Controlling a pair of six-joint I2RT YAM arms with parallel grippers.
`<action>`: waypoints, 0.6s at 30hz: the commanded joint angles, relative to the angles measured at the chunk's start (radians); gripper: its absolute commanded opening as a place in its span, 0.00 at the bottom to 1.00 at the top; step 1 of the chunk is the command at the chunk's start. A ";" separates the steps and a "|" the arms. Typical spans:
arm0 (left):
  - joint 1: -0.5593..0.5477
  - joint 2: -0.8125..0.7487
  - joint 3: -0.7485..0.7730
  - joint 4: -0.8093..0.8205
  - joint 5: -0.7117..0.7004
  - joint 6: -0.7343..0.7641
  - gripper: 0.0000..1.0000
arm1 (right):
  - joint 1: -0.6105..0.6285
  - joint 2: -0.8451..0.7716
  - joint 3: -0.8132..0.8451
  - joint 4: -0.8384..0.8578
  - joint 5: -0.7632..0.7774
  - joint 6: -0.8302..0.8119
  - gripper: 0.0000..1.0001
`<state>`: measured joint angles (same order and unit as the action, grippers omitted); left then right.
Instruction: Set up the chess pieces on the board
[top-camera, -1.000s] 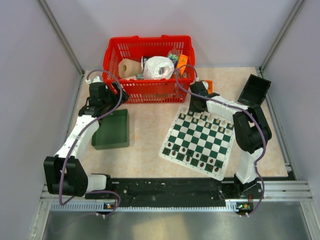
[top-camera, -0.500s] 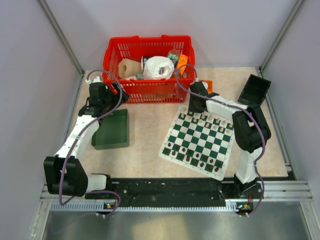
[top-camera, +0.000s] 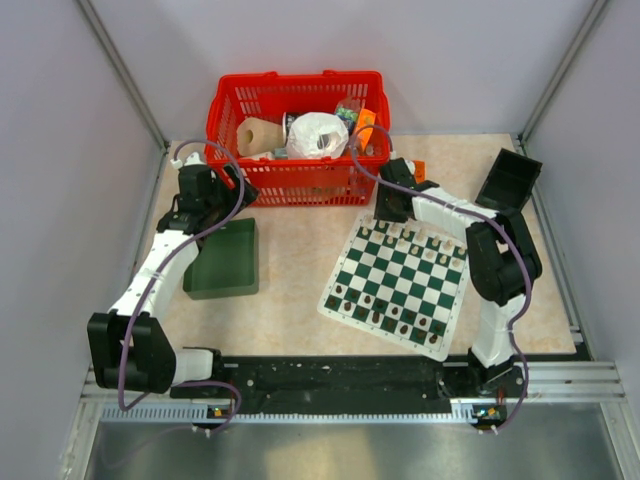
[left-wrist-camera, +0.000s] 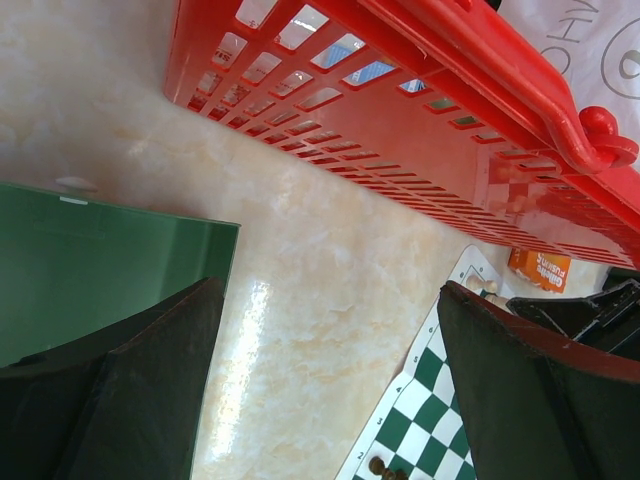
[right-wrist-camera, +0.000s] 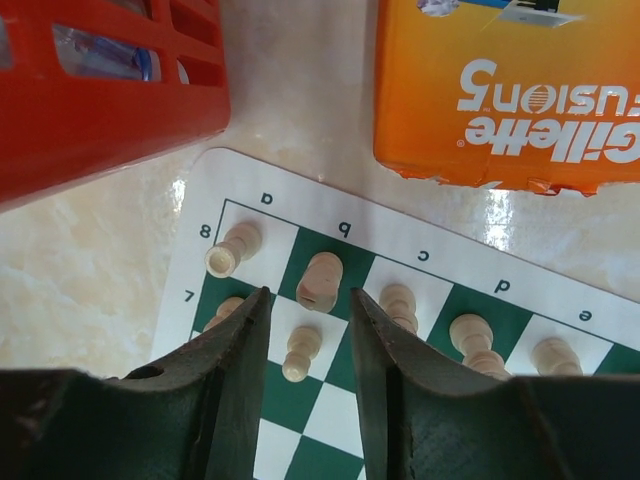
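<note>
We see a red basket (top-camera: 296, 186) holding a white bundle (top-camera: 316, 135) at the bench's (top-camera: 290, 285) far edge. A green tray (top-camera: 225, 262) lies left, a black tray (top-camera: 508, 178) right.

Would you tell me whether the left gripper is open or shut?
Open: the left gripper has its fingers wide apart, only table showing between them.

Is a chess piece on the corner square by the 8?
Yes, a cream chess piece sits on the green-and-white checked board's a8 square.
</note>
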<state>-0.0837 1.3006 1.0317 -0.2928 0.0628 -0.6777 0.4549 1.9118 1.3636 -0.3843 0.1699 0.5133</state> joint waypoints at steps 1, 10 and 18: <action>0.006 -0.012 0.005 0.029 -0.009 0.010 0.93 | -0.001 -0.060 0.051 -0.004 0.014 -0.019 0.39; 0.006 -0.026 0.004 0.018 -0.027 0.010 0.95 | -0.030 -0.200 0.049 -0.057 0.045 -0.039 0.56; 0.007 -0.037 -0.005 0.024 -0.054 -0.006 0.99 | -0.120 -0.413 -0.075 -0.085 0.118 -0.021 0.83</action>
<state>-0.0834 1.3003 1.0298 -0.2932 0.0319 -0.6785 0.3901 1.6260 1.3479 -0.4530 0.2153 0.4831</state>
